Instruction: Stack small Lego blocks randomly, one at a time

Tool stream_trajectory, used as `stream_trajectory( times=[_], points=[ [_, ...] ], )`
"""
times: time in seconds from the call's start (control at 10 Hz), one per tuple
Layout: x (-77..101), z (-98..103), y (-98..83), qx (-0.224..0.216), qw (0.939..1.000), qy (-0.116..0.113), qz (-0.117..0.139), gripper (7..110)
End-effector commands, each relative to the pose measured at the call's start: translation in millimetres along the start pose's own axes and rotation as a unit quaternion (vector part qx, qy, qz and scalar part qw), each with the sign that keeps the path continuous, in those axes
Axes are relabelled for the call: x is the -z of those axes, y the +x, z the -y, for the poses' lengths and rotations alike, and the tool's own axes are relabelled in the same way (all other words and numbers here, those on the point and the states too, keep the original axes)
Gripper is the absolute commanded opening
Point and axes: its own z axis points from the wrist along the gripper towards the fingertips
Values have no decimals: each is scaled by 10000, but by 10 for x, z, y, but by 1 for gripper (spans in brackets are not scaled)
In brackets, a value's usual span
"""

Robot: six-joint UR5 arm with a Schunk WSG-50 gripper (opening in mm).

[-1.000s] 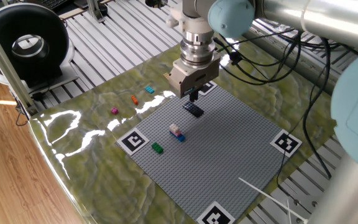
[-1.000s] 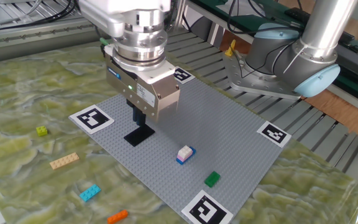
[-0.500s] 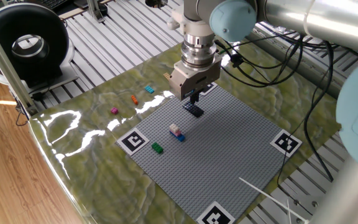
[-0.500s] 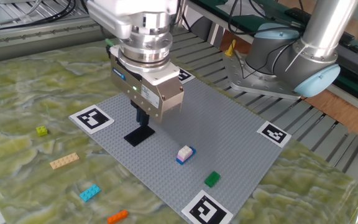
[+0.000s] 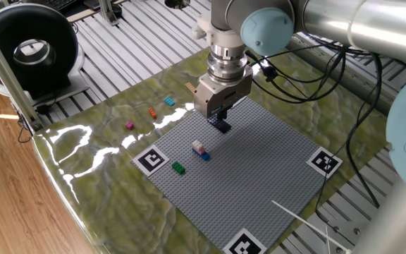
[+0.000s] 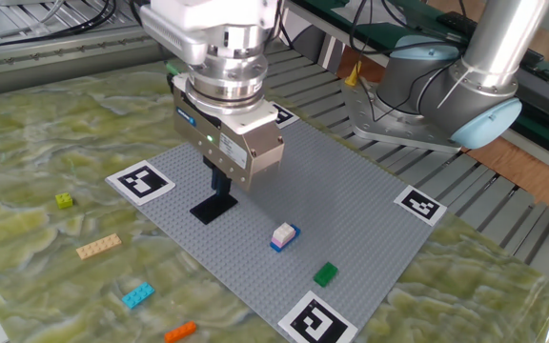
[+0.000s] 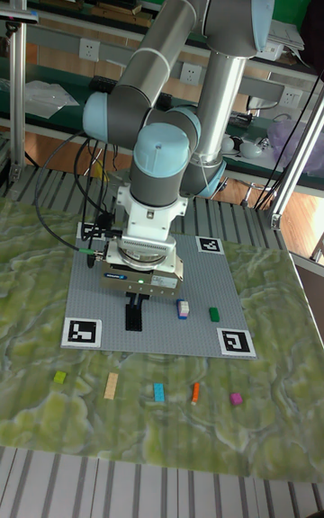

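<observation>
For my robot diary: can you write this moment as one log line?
gripper: over dark flat plate, state unclear | white-pink on blue block: stacked | green block: loose on baseplate

The dark flat plate (image 6: 213, 207) lay flat on the grey baseplate (image 6: 351, 219), towards its near edge. A white-pink block sat stacked on a blue block (image 6: 283, 236), a little to the right of the plate in the tall fixed view. The green block (image 6: 325, 274) lay alone on the baseplate, further right, near a corner marker tag (image 6: 315, 319). Five blocks lay in a loose row on the green marbled surface (image 7: 270, 428), off the baseplate at the near side: yellow-green (image 7: 60, 377), tan (image 7: 112, 385), cyan (image 7: 158, 392), orange (image 7: 194, 393) and magenta (image 7: 236, 399). The tan one was long and thin.
</observation>
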Motion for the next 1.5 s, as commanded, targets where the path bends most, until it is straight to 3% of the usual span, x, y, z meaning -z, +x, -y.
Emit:
stream_trajectory(
  times=[0.0,0.4,1.4],
  points=[
    [-27,-11,29,-36,10000,-50,-25,7],
    [-137,24,40,7,10000,-19,-39,7],
    [-206,-3,56,52,9999,-86,-111,7]
  ],
)
